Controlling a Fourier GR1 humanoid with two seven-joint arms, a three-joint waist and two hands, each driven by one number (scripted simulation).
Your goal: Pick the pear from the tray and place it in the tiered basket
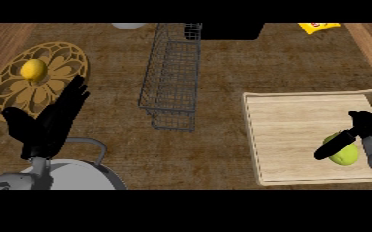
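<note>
Grainy wooden counter (240,69): right hand (359,122) curls round green pear (347,156) on pale tray (291,128); left hand (51,118) open

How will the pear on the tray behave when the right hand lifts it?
Rounded, so the pear would probably roll on the flat tray if nudged. It looks solid: likely rigid, not floppy. The right hand lays its thumb across the curved skin, so it may twist in the grip.
</note>
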